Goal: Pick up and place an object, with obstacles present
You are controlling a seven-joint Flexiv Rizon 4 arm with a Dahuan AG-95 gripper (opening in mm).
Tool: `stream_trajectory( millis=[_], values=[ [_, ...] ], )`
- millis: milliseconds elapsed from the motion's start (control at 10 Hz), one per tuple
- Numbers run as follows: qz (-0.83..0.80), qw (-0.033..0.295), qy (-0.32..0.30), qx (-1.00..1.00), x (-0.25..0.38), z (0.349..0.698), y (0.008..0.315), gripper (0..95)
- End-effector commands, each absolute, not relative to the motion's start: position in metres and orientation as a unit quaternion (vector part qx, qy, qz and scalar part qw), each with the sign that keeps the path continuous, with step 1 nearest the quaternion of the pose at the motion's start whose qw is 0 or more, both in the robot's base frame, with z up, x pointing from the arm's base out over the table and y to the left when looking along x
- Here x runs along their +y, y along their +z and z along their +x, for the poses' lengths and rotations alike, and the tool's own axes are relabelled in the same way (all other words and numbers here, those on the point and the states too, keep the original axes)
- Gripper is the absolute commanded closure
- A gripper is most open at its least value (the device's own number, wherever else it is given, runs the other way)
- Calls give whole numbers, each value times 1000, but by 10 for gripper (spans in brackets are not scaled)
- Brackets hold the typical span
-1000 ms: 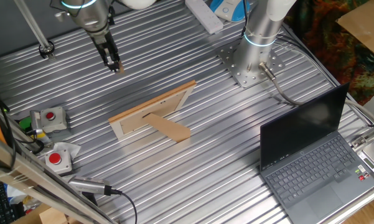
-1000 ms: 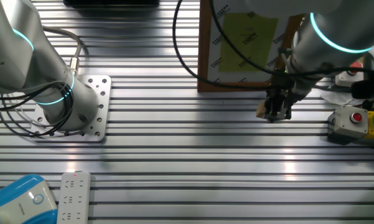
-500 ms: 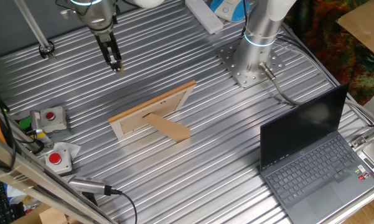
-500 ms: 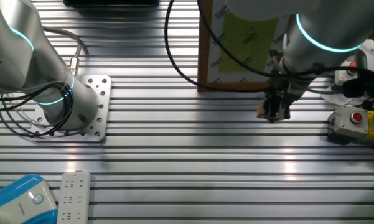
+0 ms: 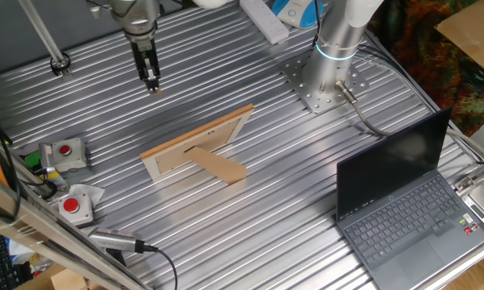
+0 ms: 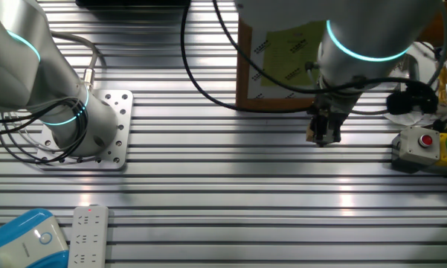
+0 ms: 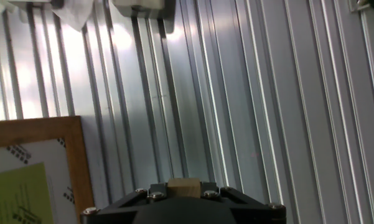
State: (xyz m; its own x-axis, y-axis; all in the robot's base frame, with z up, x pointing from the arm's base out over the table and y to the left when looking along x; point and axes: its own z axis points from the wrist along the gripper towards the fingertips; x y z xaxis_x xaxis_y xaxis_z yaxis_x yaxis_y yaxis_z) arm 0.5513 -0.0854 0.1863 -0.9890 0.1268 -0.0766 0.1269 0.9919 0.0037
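Observation:
The object, a tiny tan wooden block [image 5: 155, 89] [image 6: 311, 134] [image 7: 183, 184], sits between my gripper's [image 5: 151, 81] [image 6: 323, 137] [image 7: 184, 193] fingers, well above the ribbed metal table at its far left. The gripper is shut on it and points nearly straight down. The block does not touch the table. The obstacle, a light-wood picture frame [image 5: 197, 145] [image 6: 242, 71] [image 7: 74, 158] with a brown stand flap [image 5: 222, 168], leans in the middle of the table, apart from the gripper.
A dark laptop [image 5: 403, 201] stands open at the front right. A second arm's base [image 5: 330, 76] [image 6: 74, 123] is bolted at the back. Red-button boxes [image 5: 64, 151] [image 5: 74, 204] [image 6: 416, 145] lie near the left edge. A white power strip [image 6: 89, 234] lies at the back.
The arm has swung more upright above the gripper, whose tips and the block stayed in almost the same spot. The frame has not moved.

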Motion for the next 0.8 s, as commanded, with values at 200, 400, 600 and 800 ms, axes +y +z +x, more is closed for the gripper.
stream_trajectory(
  millis=[200, 400, 600, 800],
  values=[
    [54, 50, -4, 997, -85, 552, 186, 950],
    [52, 54, -3, 997, -85, 552, 186, 950],
    [53, 52, 3, 997, -85, 552, 186, 950],
    [52, 51, 2, 997, -85, 552, 186, 950]
  ],
)
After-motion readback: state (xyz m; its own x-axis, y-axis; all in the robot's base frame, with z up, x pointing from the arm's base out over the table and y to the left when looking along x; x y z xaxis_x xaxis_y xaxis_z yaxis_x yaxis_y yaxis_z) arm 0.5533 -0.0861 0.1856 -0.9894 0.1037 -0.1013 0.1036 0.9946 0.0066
